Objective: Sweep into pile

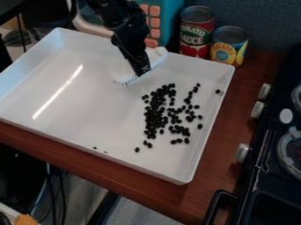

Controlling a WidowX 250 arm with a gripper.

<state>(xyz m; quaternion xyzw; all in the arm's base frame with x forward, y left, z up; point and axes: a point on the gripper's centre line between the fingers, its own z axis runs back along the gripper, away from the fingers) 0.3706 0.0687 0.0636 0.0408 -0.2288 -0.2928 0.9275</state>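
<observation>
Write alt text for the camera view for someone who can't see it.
A black robot gripper holds a white brush over a white tray on a wooden counter, beside loosely clustered black beans; two cans stand behind.

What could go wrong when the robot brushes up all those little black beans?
A hard push might send some black beans over the low wall of the white tray, since one bean already lies close to its right side. The dark specks by the near wall, away from the rest, could get missed. And the brush might twist in the robot's hand if it bumps the tray.
</observation>
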